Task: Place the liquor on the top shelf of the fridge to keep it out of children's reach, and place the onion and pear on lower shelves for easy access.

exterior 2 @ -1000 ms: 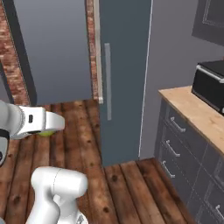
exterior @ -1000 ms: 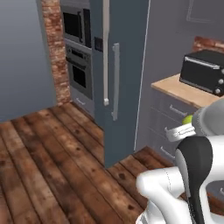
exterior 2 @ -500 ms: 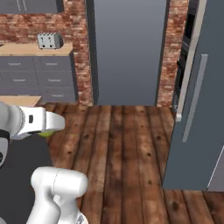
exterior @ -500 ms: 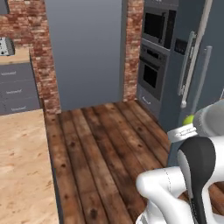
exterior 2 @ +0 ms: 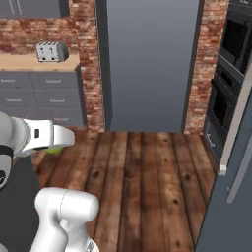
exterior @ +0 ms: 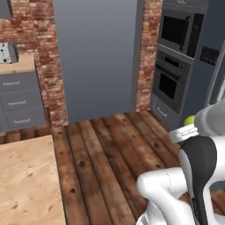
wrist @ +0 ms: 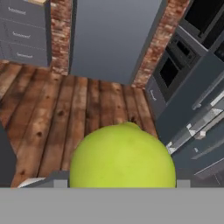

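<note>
1 pear (wrist: 123, 156) sits clamped in the pincer (wrist: 122, 183); 2 black wall ovens (exterior: 176, 66) stand stacked, 1 toaster (exterior 2: 51, 51).

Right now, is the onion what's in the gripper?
No, the hand view shows the yellow-green pear sitting in the gripper, not a brown-orange ball.

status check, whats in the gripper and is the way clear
Gripper shut on pear. Fridge at right, door ajar. Bare wood floor ahead, nothing blocking.
</note>
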